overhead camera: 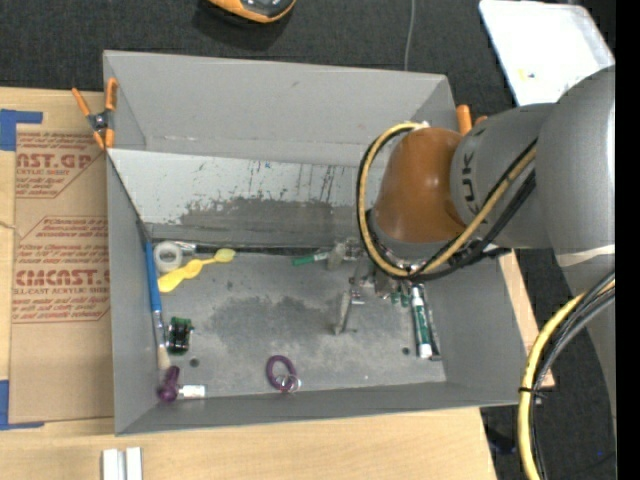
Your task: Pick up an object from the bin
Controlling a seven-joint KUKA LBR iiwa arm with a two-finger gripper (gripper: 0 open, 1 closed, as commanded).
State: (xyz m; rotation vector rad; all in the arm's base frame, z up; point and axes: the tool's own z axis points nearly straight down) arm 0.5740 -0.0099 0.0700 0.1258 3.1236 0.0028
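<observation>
My gripper point(350, 308) hangs low over the bare floor in the middle of the bin, just under the arm's orange cover, with nothing seen in it. A green and white marker point(423, 324) lies just to its right, near the right wall. A small green piece point(304, 260) rests behind it by the back wall. A purple ring point(282, 374) lies in front of it, toward the front wall.
Along the left side lie a yellow spoon point(192, 270), a white ring point(167, 256), a blue pen point(155, 298), a small black and green part point(178, 335) and a purple and white piece point(176, 388). The arm covers the bin's right rear corner.
</observation>
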